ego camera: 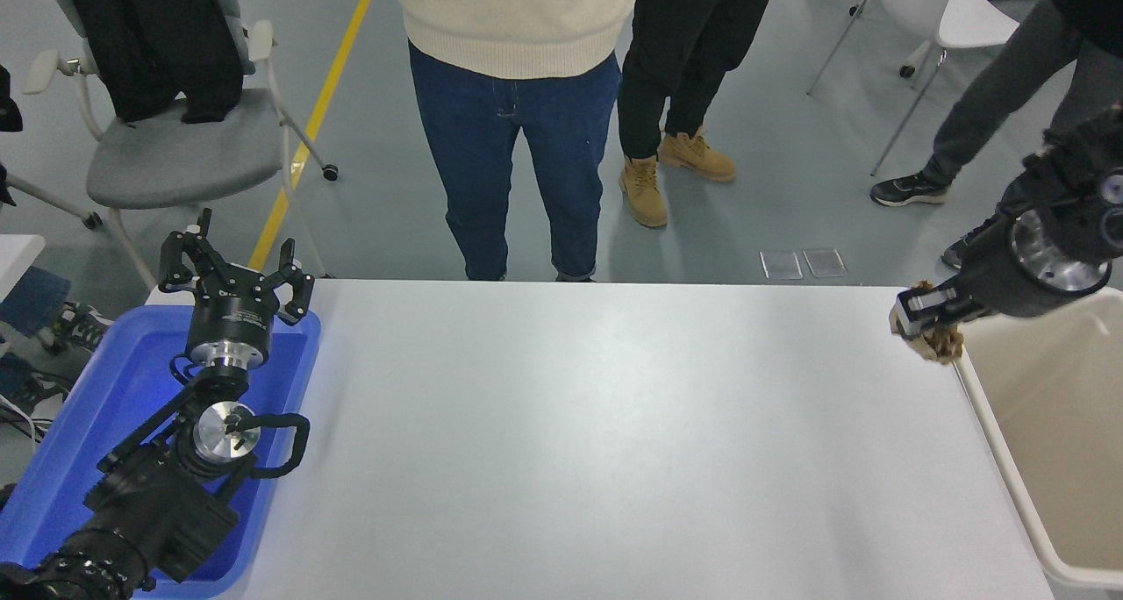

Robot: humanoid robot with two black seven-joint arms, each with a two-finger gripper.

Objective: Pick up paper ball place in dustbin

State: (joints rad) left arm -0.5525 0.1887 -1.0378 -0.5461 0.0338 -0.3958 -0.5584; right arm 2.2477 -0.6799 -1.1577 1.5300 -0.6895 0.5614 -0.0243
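My right gripper (923,319) is shut on the tan-beige paper ball (940,344) and holds it in the air over the table's far right corner, right beside the near rim of the cream-beige dustbin (1000,460). The ball hangs just below the fingers. The dustbin stands off the table's right edge; what shows of its inside is bare. My left arm is parked at the lower left, its gripper (235,268) open above the blue tray.
A bright blue tray (79,425) sits at the table's left edge under my left arm. Several people stand at the far side of the white table (570,442). A grey chair (167,144) stands at the back left.
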